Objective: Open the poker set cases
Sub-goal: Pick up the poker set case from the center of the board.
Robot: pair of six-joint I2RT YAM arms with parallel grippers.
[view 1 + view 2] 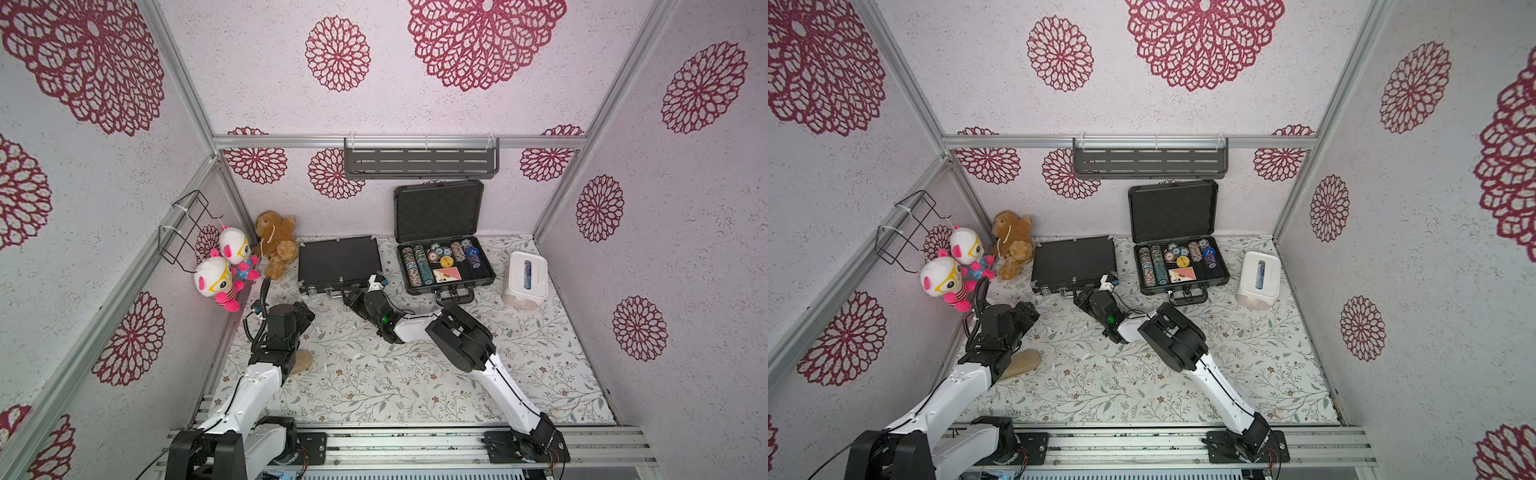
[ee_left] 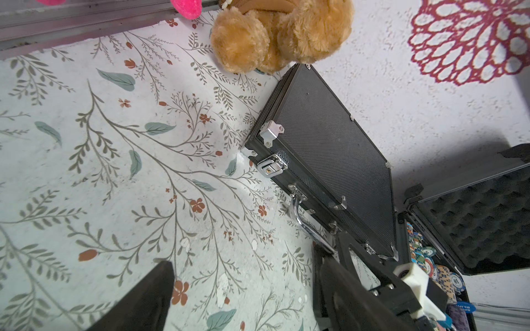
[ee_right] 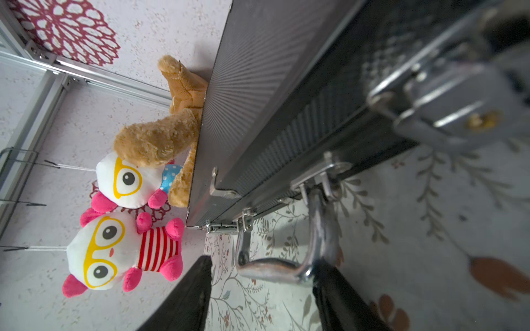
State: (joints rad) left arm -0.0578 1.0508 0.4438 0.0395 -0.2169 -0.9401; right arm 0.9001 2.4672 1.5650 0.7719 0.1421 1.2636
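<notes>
In both top views I count two cases on the floral desk (image 1: 374, 374). The thin black case (image 1: 338, 259) lies closed, and beside it the thick grey case (image 1: 446, 266) stands open with chips inside. Three plush toys (image 1: 276, 243) and one tissue box (image 1: 525, 278) flank them.

Left wrist: the left tool (image 2: 243, 258) is apart and empty.

Right wrist: the right tool (image 3: 262, 262) is apart, with the silver handle (image 3: 275, 269) at its tips.

I count two poker cases: one open grey case (image 1: 438, 212), one shut black case (image 1: 338, 259) left of it. Further left of it, three plush toys: two white-and-pink dolls (image 1: 234, 247) (image 1: 214, 280), one brown bear (image 1: 276, 241). Right of it, one white tissue box (image 1: 536, 278).
</notes>
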